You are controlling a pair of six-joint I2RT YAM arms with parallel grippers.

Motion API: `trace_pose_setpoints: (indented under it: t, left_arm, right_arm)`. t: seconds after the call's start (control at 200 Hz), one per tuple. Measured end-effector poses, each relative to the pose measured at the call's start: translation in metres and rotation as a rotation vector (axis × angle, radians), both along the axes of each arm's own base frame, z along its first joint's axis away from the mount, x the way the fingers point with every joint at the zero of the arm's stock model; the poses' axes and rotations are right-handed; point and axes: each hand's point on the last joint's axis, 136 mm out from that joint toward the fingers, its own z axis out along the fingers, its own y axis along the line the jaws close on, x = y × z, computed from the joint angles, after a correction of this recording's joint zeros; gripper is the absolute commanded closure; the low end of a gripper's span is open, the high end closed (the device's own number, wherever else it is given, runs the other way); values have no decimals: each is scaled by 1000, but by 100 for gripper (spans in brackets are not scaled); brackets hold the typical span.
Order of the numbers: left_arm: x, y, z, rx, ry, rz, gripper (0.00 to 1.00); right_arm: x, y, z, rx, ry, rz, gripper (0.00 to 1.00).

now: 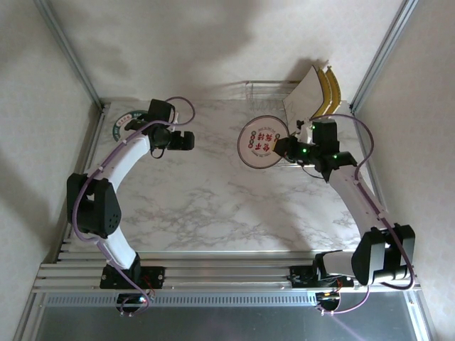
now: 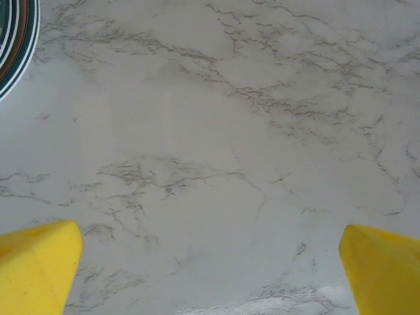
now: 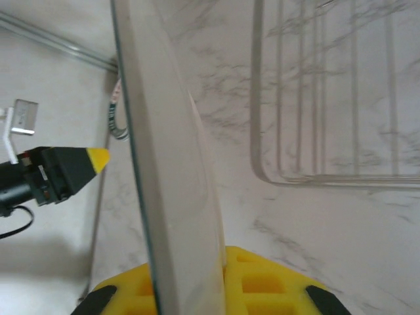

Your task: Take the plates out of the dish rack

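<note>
Round plate [image 1: 261,142]: centre right of frame, rim pinched between right fingers [image 3: 262,285], up over rack's left part.
Square plates [image 1: 307,96]: leaning at rack's right end, upper right.
Green-rimmed plate [image 1: 122,122]: flat on tabletop [image 1: 213,199], upper left.
Left fingers [image 2: 39,269]: spread wide, holding nothing.

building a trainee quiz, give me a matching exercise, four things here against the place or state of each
Things: 1 left pincer; 2 right pincer; 3 yellow woven square plates; 4 green-ringed round plate.
States: A tilted at the right end of the silver wire dish rack; B lying far left on the marble table; C open; D shut on the round white plate with red-and-green marks.
Pairs: 1-C; 2-D; 3-A; 4-B.
</note>
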Motion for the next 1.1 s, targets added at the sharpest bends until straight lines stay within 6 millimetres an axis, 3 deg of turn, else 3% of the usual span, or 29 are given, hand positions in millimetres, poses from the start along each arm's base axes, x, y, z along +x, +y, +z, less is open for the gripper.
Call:
trace_pose_setpoints:
  t: [0.255,0.546,0.711,0.981,1.101]
  left_arm:
    - [-1,-11,2,-53,1,-28,0]
    - [-4,-75,32,-460,-66,-196,0]
    - [-9,-101,45,-667,-86,-266,0]
    - [-10,-118,64,-851,-111,-309,6]
    - [-8,-121,72,-887,-131,-327,15]
  right_arm:
    - [9,21,-4,149,-13,74,100]
    - [22,35,-15,232,-12,133,100]
    - [31,44,-21,261,5,171,100]
    - [48,76,-11,278,-27,244,100]
    - [53,90,-11,298,-25,275,100]
